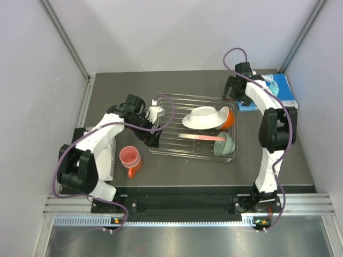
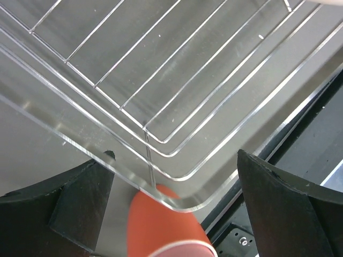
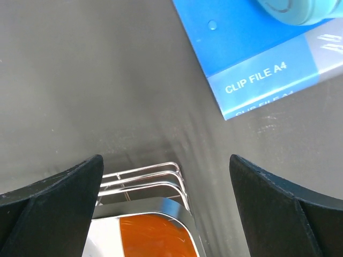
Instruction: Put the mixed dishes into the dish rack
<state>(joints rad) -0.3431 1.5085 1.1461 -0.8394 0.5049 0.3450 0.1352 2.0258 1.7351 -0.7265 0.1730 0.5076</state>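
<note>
The silver wire dish rack (image 1: 177, 134) sits mid-table. In it are a white plate (image 1: 203, 116), an orange bowl (image 1: 229, 118), a mint-green bowl (image 1: 225, 144) and a pink-edged plate (image 1: 201, 137) seen edge-on. An orange handled mug with a pink inside (image 1: 130, 159) stands on the table left of the rack. My left gripper (image 1: 152, 140) is open and empty above the rack's near left corner (image 2: 177, 155), with the mug (image 2: 166, 225) below between its fingers. My right gripper (image 1: 233, 87) is open and empty behind the rack's far right corner (image 3: 161, 174).
A blue book (image 1: 276, 96) with teal headphones (image 1: 271, 84) on it lies at the far right; both show in the right wrist view, book (image 3: 257, 48) and headphones (image 3: 289, 8). A white ribbed board (image 1: 109, 160) lies under the left arm. A black rail (image 1: 182, 202) runs along the near edge.
</note>
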